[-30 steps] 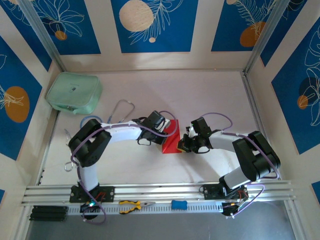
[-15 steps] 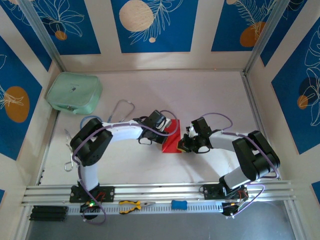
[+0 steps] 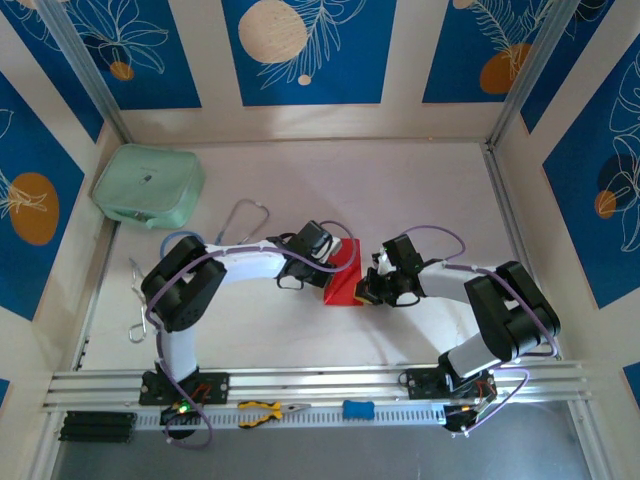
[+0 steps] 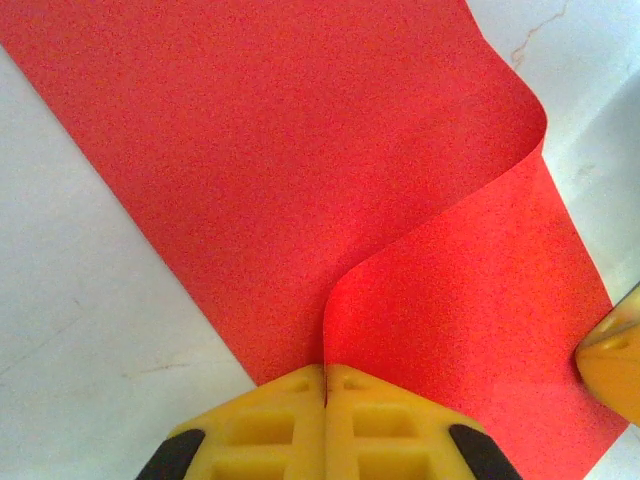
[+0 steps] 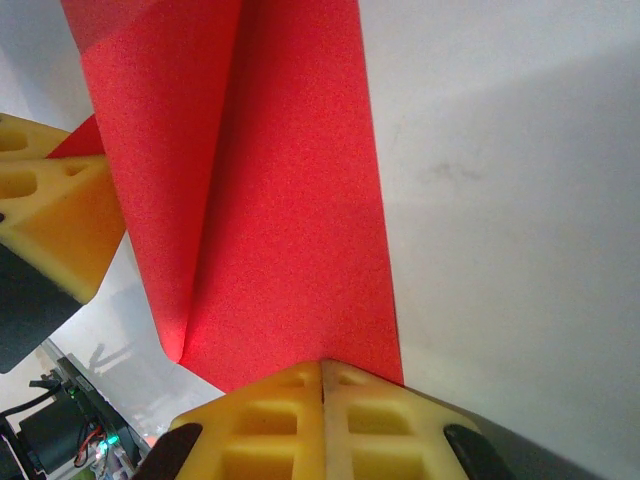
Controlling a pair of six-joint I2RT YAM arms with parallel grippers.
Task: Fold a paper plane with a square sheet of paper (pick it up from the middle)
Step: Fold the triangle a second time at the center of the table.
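Hardly anything has shifted over the last second, the left gripper edging only slightly, so it and the right gripper stay pressed shut, pinching opposite edges of the square sheet of paper, which lies half-curled over at the middle of the table, its fold apparently held rather than advanced.

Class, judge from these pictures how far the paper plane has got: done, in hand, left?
Done: the paper has one flap bent over itself in a soft curve, not a flat crease. In hand: the left gripper and right gripper are both shut on its edges. Left: pressing creases, forming nose and wings; no plane shape shows yet.
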